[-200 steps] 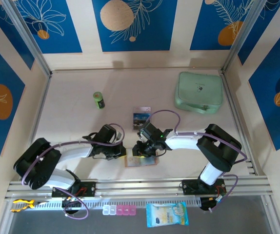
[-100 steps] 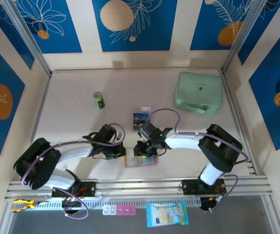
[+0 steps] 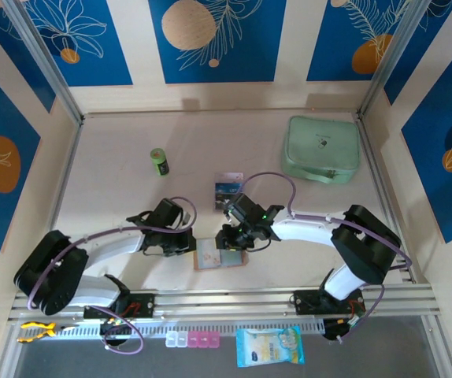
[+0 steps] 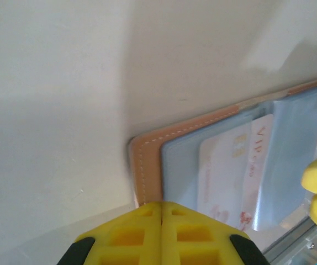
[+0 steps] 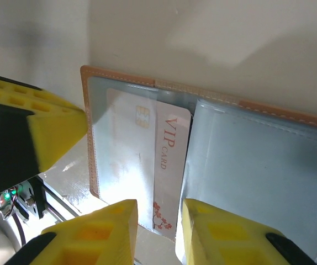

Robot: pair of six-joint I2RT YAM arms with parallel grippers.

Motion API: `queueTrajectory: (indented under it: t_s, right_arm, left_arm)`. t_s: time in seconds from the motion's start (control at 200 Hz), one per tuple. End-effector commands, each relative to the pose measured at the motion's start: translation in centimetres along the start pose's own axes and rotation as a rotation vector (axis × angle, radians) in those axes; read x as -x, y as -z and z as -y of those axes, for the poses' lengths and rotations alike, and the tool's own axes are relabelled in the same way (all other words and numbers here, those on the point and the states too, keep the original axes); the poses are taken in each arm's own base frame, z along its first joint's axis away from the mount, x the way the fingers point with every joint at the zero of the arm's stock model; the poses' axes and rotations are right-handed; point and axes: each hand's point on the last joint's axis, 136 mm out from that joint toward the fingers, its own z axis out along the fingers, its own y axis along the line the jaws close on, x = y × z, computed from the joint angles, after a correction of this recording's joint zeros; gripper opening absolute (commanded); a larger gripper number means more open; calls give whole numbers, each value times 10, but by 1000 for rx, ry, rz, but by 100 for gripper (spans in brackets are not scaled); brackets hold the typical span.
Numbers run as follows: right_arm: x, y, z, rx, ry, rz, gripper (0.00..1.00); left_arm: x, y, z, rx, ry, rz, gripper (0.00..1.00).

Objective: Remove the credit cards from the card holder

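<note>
Keeping my left gripper [image 4: 162,212] shut, fingers together, low at the left edge of the card holder [image 4: 147,165]; whether the tips touch the leather, cannot tell. The card holder lies open on the table [image 3: 131,205] between both arms, with a tan stitched rim and grey-blue clear pockets, its right side cut off in the wrist views. A white VIP card [image 5: 169,160] is part under plastic, part bare, with blurry print. My right gripper [image 5: 159,221] has its fingers apart, straddling the VIP card's near end; contact unclear.
</note>
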Motion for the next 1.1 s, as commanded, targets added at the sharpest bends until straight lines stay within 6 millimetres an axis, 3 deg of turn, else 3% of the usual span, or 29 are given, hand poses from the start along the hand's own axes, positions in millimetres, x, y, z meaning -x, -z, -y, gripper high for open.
queueTrajectory:
  t_s: [0.0,0.215,0.74,1.095]
  right_arm:
    - [-1,0,-1,-2,6,-20,28]
    - [2,-9,-2,5,5,-42,27]
    - [1,-23,3,-4,-16,-81,27]
    - [0,-24,-9,83,-31,-85,21]
  left_arm:
    - [9,15,18,-35,-22,29,4]
    - [0,4,35,-57,-47,-17,3]
    - [-19,-20,7,-7,-19,-85,0]
    - [-24,-21,-8,49,-28,-92,0]
